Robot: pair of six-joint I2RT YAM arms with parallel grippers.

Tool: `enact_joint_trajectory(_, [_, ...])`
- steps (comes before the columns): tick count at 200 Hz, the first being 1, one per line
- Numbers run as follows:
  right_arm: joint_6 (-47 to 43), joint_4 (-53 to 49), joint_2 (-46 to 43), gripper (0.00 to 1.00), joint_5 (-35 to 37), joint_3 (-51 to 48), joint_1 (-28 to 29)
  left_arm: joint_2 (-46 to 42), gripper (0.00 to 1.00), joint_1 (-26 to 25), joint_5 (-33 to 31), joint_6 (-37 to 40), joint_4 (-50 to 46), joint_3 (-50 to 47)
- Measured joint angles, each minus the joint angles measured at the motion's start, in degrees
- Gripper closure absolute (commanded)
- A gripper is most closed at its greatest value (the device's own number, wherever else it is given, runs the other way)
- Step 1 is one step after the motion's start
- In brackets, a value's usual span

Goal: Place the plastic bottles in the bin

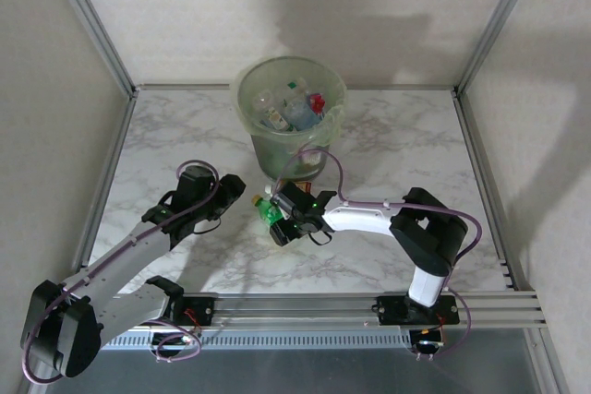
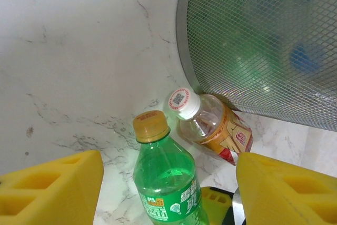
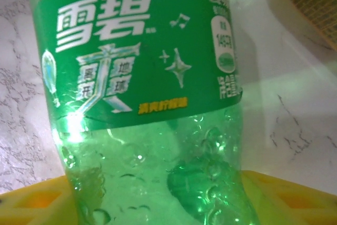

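Starting on your left: the left gripper (image 1: 220, 198) is hanging low over the marble table (image 1: 166, 136) with its claw spread wide and gripping nothing, pointing at the two bottles that aren't binned yet. The green Sprite bottle (image 2: 167, 183) is lying just ahead of it, yellow cap toward the bin. The right gripper (image 1: 277, 217) is grasping that bottle around its lower body, and its yellow pads (image 3: 295, 198) are sitting against both sides. So I'd say you're doing the pickup step right now.

Next you're probably keeping it low over the table beside the bin (image 1: 247, 99) before letting go. The bin is standing just beyond the bottle and already holding several others.

Watch the clear white-capped bottle (image 2: 210, 127), which is resting against the bin's base right beside the green one, so a sloppy lift could be nudging it. You're getting plenty of open marble to the right, but the enclosure walls are boxing the table in.
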Motion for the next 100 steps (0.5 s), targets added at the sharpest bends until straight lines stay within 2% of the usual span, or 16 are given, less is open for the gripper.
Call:
enact_joint_trajectory(18, [-0.13, 0.02, 0.0, 0.51, 0.5, 0.24, 0.31, 0.02, 0.32, 0.0, 0.0, 0.0, 0.09, 0.0])
enact_joint_trajectory(100, [0.44, -1.27, -2.12, 0.62, 1.86, 0.24, 2.4, 0.04, 0.32, 0.0, -0.02, 0.0, 0.09, 0.0])
